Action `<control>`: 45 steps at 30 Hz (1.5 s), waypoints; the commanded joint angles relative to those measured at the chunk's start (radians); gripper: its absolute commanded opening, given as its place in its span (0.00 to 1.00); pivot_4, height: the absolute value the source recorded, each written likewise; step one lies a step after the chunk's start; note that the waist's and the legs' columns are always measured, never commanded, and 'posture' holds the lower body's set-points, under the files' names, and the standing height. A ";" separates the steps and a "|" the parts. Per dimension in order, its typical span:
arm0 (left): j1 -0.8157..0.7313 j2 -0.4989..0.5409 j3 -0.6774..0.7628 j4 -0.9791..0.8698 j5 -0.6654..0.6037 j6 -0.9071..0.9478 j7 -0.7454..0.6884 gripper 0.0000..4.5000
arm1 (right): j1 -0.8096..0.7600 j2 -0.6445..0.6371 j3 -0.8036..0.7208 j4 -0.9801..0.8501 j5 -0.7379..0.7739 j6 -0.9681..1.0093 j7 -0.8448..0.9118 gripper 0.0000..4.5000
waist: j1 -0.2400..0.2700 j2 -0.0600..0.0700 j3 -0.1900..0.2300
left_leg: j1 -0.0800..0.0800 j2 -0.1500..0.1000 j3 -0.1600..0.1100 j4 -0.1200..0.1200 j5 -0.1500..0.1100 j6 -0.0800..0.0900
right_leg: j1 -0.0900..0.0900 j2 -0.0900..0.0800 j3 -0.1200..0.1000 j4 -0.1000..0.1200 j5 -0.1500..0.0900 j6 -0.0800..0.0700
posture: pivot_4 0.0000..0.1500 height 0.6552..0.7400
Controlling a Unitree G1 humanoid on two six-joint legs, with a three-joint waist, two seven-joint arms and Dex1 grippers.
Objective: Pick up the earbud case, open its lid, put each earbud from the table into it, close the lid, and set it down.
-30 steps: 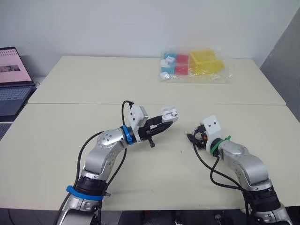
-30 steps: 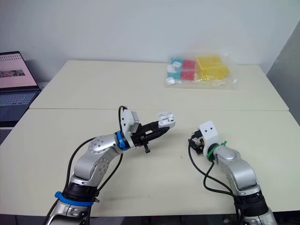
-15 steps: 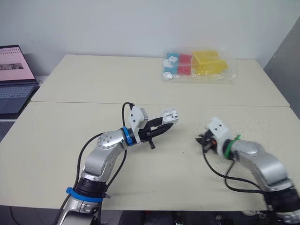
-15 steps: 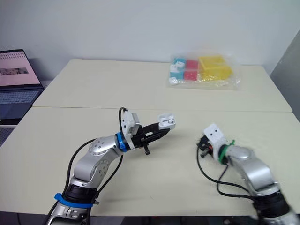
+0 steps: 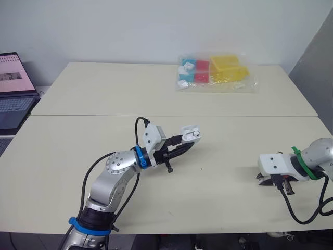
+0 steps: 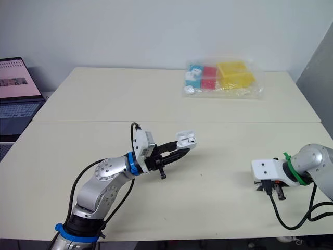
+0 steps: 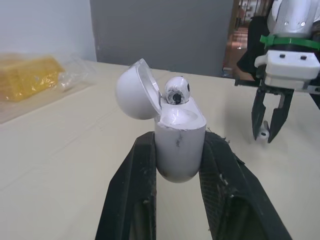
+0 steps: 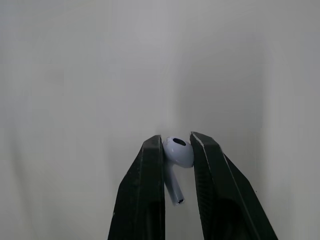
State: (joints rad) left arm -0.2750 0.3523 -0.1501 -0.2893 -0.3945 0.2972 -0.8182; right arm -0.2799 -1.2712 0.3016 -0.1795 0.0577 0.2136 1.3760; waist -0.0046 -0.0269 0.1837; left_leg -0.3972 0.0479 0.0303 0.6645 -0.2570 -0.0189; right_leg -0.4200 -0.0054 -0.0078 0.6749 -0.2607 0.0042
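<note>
Table (image 5: 78, 104): bore the work. Left gripper (image 7: 180, 146): fingers clamped the earbud case (image 7: 180, 137) above mid-table, lid (image 7: 134, 91) open, one earbud (image 7: 175, 90) seated. Right gripper (image 8: 176, 146): fingers pinched the second earbud (image 8: 179, 152), low at right. Best brought stem-down over the empty socket (image 7: 184, 117).

Two pale cream flat-topped benches stand end to end: the near bench (image 5: 62, 172) & the far bench (image 5: 104, 88), edges touching along a straight seam running left-right; on the far bench, right of centre & near its rear edge, lies a clear crinkled plastic bag (image 5: 248, 82) w/ yellow boxes (image 5: 228, 67) at its right end, red blocks (image 5: 202, 72) mid, cyan & white pcs (image 5: 186, 70) at its left; a tiny dark speck (image 5: 202, 167) marks the near bench.
</note>
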 commanded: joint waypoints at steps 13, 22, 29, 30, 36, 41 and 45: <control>0.031 0.011 -0.014 -0.090 -0.008 0.019 0.018 0.18 | -0.043 0.095 0.024 0.038 -0.138 -0.009 0.021 0.09 | 0.001 0.000 0.000 | 0.004 0.000 0.000 0.001 0.000 0.000 | 0.002 -0.001 0.000 0.003 0.000 0.000 | 1.00 0.96; 0.029 0.014 -0.017 -0.087 -0.009 0.021 0.022 0.18 | -0.077 0.144 0.009 0.073 -0.167 -0.039 0.008 0.60 | 0.000 -0.001 0.000 | 0.015 0.000 0.000 0.000 0.000 0.000 | 0.012 -0.001 0.000 0.002 -0.001 -0.001 | 1.00 0.96; 0.029 0.014 -0.016 -0.087 -0.009 0.023 0.023 0.18 | -0.070 0.117 -0.074 0.004 -0.064 0.018 0.058 0.60 | 0.001 0.000 0.000 | 0.015 0.000 -0.001 -0.001 0.000 0.000 | 0.012 -0.001 0.000 0.002 -0.001 -0.001 | 1.00 0.96; 0.029 0.015 -0.015 -0.086 -0.009 0.022 0.023 0.18 | -0.063 0.107 -0.093 -0.020 -0.044 0.049 0.063 0.60 | 0.001 0.000 0.000 | 0.014 0.000 -0.001 -0.001 0.000 0.000 | 0.012 -0.001 0.000 0.002 -0.001 -0.001 | 1.00 0.96; 0.032 0.012 -0.015 -0.080 -0.009 0.018 0.024 0.18 | -0.012 -0.010 -0.145 -0.194 -0.042 0.280 0.051 0.60 | 0.002 0.000 0.000 | 0.014 0.000 -0.001 -0.001 0.000 0.000 | 0.012 -0.002 0.000 0.001 -0.001 -0.001 | 1.00 0.96; 0.035 -0.007 -0.031 -0.068 0.001 0.008 0.030 0.18 | -0.023 -0.029 -0.092 -0.288 -0.070 0.446 0.013 0.60 | 0.002 0.000 0.000 | 0.014 0.000 0.000 -0.001 0.000 -0.001 | 0.012 -0.003 0.000 0.001 -0.001 -0.001 | 1.00 0.96; 0.035 -0.019 -0.043 -0.064 0.005 0.004 0.031 0.18 | -0.044 -0.008 -0.018 -0.252 -0.125 0.452 -0.003 0.60 | 0.002 0.000 0.000 | 0.014 -0.001 0.000 -0.001 0.000 -0.001 | 0.012 -0.003 0.000 0.001 -0.001 -0.001 | 1.00 0.96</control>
State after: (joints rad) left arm -0.2380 0.3428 -0.1905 -0.3352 -0.3897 0.3227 -0.7944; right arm -0.3013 -1.2774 0.2789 -0.4343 -0.0408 0.6636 1.3829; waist -0.0027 -0.0269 0.1841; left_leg -0.3836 0.0471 0.0301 0.6636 -0.2571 -0.0194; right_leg -0.4085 -0.0086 -0.0079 0.6755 -0.2618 0.0033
